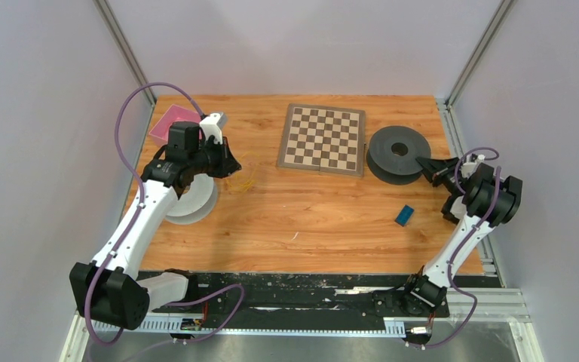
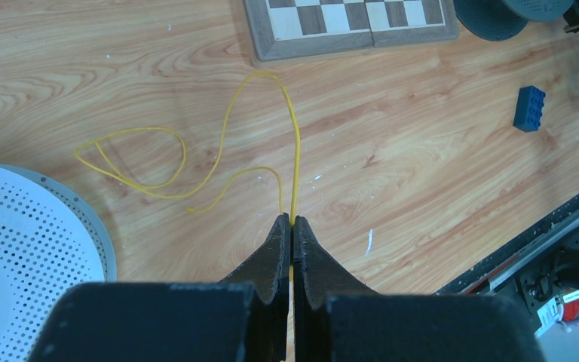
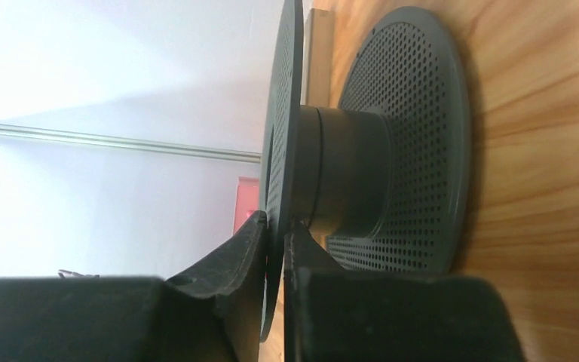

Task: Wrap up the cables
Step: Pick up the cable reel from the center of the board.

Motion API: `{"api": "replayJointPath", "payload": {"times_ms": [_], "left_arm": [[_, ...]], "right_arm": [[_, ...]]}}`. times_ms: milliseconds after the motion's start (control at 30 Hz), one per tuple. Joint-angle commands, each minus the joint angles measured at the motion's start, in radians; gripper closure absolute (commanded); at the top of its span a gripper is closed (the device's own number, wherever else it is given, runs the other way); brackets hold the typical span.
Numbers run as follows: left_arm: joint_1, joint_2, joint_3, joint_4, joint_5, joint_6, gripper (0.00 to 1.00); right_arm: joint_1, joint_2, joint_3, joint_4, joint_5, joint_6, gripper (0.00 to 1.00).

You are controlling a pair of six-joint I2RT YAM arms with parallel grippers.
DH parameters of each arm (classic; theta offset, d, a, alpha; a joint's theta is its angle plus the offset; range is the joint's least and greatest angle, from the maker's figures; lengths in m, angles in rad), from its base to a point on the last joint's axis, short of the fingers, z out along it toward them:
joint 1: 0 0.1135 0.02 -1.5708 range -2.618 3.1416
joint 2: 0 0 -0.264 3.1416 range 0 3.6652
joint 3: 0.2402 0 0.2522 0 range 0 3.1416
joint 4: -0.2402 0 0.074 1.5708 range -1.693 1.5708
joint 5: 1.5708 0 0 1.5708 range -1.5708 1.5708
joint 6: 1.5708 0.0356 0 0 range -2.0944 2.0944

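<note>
Left pincer (image 2: 292,222) is pinched shut on the yellow cable (image 2: 226,136), which loops loosely at left beside the white spool (image 2: 30,241). We reckon it's light and floppy, best grabbed near an end.

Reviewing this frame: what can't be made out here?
- Gripped end of the yellow cable: left wrist view, hidden inside the shut left gripper.
- White spool: cut off by the left wrist view's edge; in the top view, under the left arm.
- Pink object: top view, partly behind the left arm.
- Near edge of the dark spool: right wrist view, blocked by the right gripper.
</note>
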Motion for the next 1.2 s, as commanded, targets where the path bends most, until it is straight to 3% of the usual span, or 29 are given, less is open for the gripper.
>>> {"api": "replayJointPath", "payload": {"times_ms": [0,67,200,400,567,733,867,1033,1167], "left_arm": [[-0.002,-0.018,-0.005,0.033,-0.007,0.002,1.00],[-0.002,-0.017,-0.007,0.035,-0.001,-0.001,1.00],[-0.002,-0.010,-0.007,0.036,0.012,-0.006,1.00],[-0.002,-0.013,-0.007,0.034,0.007,-0.010,1.00],[-0.002,-0.011,-0.011,0.042,0.033,-0.011,1.00],[-0.002,-0.009,-0.009,0.038,0.043,-0.011,1.00],[-0.002,-0.026,-0.015,0.047,0.030,-0.012,1.00],[-0.002,-0.026,-0.013,0.046,0.030,-0.014,1.00],[-0.002,-0.028,-0.016,0.050,0.024,-0.017,1.00]], "right_arm": [[0.002,-0.127,0.009,0.035,0.016,-0.008,0.95],[0.002,-0.183,0.025,-0.046,0.021,-0.034,1.00],[0.003,-0.296,0.079,-0.270,0.020,-0.084,1.00],[0.048,-0.556,0.235,-1.115,0.183,-0.530,1.00],[0.137,-0.752,0.251,-1.325,0.320,-0.610,1.00],[0.386,-0.852,0.373,-1.642,0.544,-0.771,1.00],[0.694,-0.958,0.359,-1.717,0.883,-0.788,1.00],[1.094,-0.976,0.348,-1.768,1.305,-0.787,1.00],[1.263,-0.907,0.375,-1.816,1.444,-0.701,1.00]]}}
